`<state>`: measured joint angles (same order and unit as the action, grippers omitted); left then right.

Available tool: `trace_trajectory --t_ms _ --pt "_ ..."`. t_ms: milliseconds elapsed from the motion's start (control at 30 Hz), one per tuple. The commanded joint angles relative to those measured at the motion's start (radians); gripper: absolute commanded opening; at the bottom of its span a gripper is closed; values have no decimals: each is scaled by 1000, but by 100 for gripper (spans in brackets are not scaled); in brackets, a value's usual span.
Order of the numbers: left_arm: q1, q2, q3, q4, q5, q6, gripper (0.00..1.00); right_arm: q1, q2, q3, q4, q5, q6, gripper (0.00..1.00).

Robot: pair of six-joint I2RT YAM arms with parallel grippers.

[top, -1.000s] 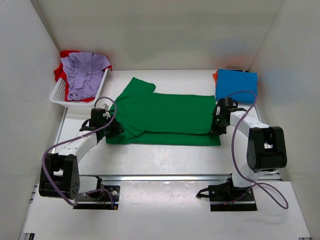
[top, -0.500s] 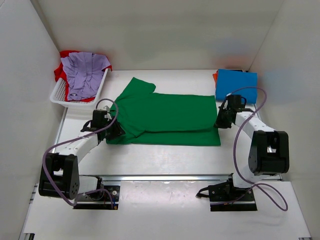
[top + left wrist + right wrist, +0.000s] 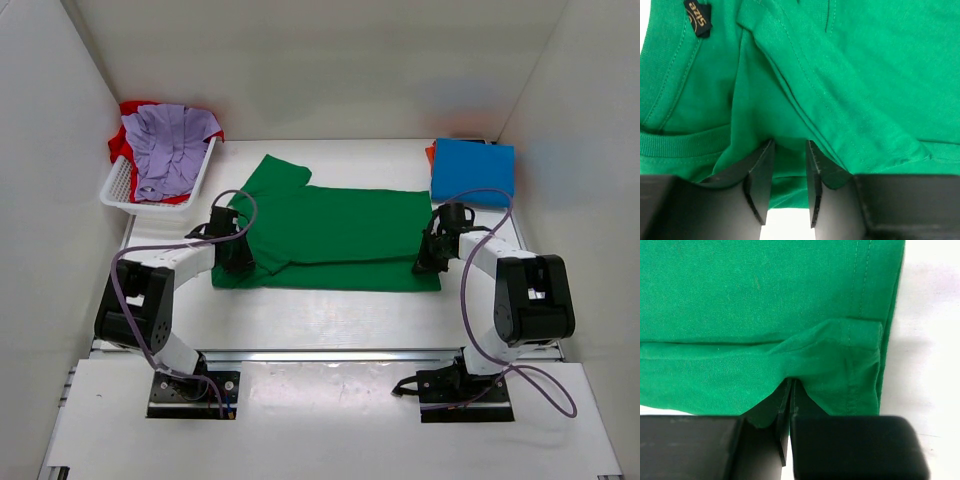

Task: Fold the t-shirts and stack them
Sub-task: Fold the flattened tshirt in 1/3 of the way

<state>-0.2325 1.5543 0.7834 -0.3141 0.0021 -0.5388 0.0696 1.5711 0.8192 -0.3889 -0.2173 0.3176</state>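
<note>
- Green t-shirt (image 3: pixel 330 235) lies flat mid-bench (image 3: pixel 330 300). Long axis runs left-right in the top view: collar end at left, hem at right, one sleeve poking toward upper left.
- Lower long edge is folded in, so there's a double layer along the bottom.
- left fingers (image 3: pixel 238 262) at the collar end, part closed, with a thick fold of green cloth between them, not yet clamped.
- right fingers (image 3: pixel 425 262) at the hem's lower corner, pinched fully together on the cloth edge.
- blue t-shirt (image 3: pixel 472 172) folded at upper right; lavender t-shirt (image 3: pixel 170 145) heaped in basket (image 3: pixel 118 190) at upper left.
</note>
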Motion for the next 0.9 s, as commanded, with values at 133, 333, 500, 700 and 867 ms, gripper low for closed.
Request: trace_trajectory --t_ms 133,333,500,700,867 --pt "-48 -97 -125 -166 -7 -4 37 15 27 -32 -174 -11 -26 0" --pt "-33 -304 -231 -238 24 -10 35 30 -113 -129 -257 -28 1 0" --pt "-30 -422 -193 -305 27 -20 35 9 -259 -157 -341 -22 12 0" --pt "15 -513 -12 -387 87 -16 56 -10 -358 0 -357 -56 -40 0" --pt "42 -406 179 -324 113 49 61 -36 -332 138 -292 -57 -31 29"
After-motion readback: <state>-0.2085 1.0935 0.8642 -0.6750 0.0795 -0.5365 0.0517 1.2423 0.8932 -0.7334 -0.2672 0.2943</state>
